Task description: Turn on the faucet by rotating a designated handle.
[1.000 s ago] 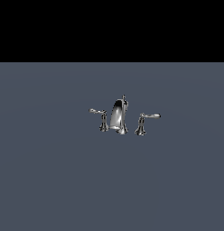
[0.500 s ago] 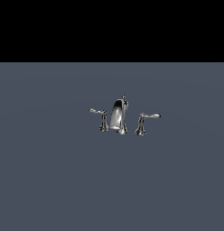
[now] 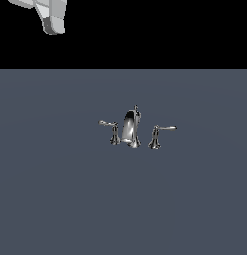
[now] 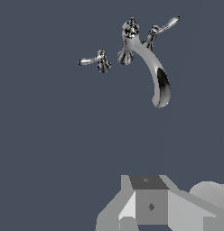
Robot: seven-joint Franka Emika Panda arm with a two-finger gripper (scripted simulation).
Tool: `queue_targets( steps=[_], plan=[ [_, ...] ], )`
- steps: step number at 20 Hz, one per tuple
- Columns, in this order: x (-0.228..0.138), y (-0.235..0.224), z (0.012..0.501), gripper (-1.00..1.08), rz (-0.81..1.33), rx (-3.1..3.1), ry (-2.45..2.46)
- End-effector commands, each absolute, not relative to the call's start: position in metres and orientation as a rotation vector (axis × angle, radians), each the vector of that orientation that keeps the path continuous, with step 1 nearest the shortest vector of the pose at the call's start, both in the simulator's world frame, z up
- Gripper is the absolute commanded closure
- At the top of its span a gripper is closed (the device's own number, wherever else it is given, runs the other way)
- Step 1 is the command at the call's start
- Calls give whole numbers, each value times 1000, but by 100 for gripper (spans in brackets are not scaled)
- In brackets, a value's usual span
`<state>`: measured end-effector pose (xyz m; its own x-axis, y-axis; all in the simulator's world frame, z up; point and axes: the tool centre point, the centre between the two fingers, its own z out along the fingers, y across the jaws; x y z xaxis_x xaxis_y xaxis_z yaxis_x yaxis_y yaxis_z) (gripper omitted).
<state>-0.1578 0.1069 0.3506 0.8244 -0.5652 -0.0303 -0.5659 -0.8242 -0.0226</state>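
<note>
The chrome faucet (image 3: 131, 128) stands alone on the dark grey surface, with its arched spout (image 4: 155, 74) between two lever handles. The handle (image 3: 111, 130) is on the exterior view's left; its slim lever points left and ends in a pale tip. In the wrist view it shows as the handle (image 4: 96, 60) beside the spout's base. The twin handle (image 3: 160, 133) has its lever pointing right. A pale grey piece of my arm (image 3: 51, 16) hangs in the top left corner, far from the faucet. Grey parts of my gripper (image 4: 150, 205) show in the wrist view, but its fingers are not clear.
The flat dark grey surface (image 3: 56, 199) spreads all around the faucet. A black background (image 3: 160, 30) lies behind its far edge.
A pale grey piece of my arm has come into view in the exterior view's top left corner. The faucet and both handles have not moved.
</note>
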Motion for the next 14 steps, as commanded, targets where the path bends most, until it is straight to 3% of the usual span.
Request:
queue_targets(
  steps=[1, 14],
  plan=[
    [-147, 113, 339, 108, 33, -2944, 1003],
    [-89, 132, 281, 108, 29, -2786, 1385]
  ],
)
